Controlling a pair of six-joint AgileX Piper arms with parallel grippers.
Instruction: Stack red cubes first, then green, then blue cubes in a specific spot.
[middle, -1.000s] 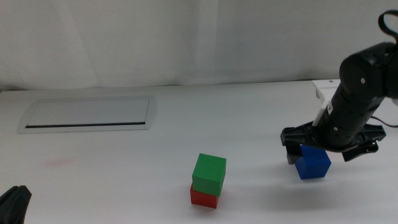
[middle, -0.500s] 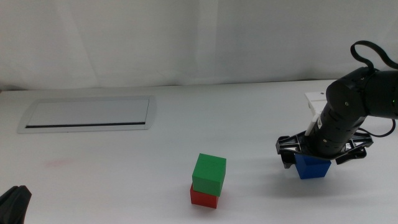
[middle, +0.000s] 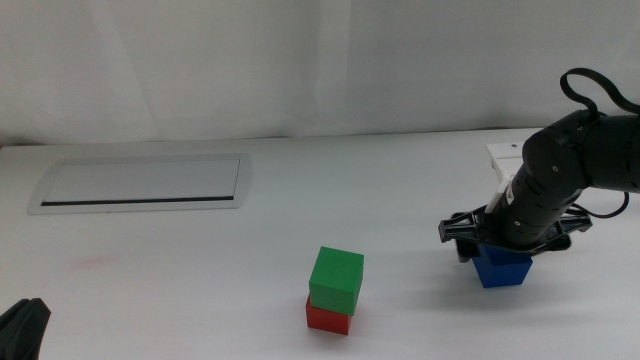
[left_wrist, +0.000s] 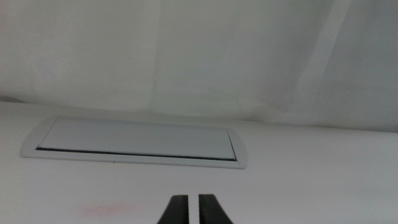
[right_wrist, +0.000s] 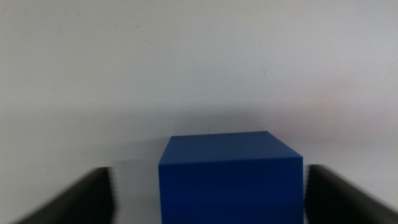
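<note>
So the small matte blue cube (middle: 501, 268) is sat on the white bench (middle: 400, 190) over on the right side, fairly near the front, and the right gripper (middle: 503, 250) is lowered right over it. In the right wrist view the blue cube (right_wrist: 231, 177) is seen between the two dark jaws, which are spread wide with a clear gap of bench on the left side only, so the jaws are open and nothing is gripped yet. The cube's flat top face is level and the cube is resting on the bench.

Well apart from that, to the left and a bit nearer, the small matte green cube (middle: 336, 278) is stacked on top of the small matte red cube (middle: 327, 318). The green one is set slightly off to the right and far side of the red one, so only the red cube's front face and a sliver of its left edge can be made out underneath.

The left gripper (left_wrist: 193, 210) is parked at the near left corner, seen only as a dark shape at the bottom edge of the middle view. Its jaws are closed almost together with just a thin slit between them, nothing held. A long grey-rimmed rectangular panel (middle: 140, 183) is set flush into the bench at the far left.
</note>
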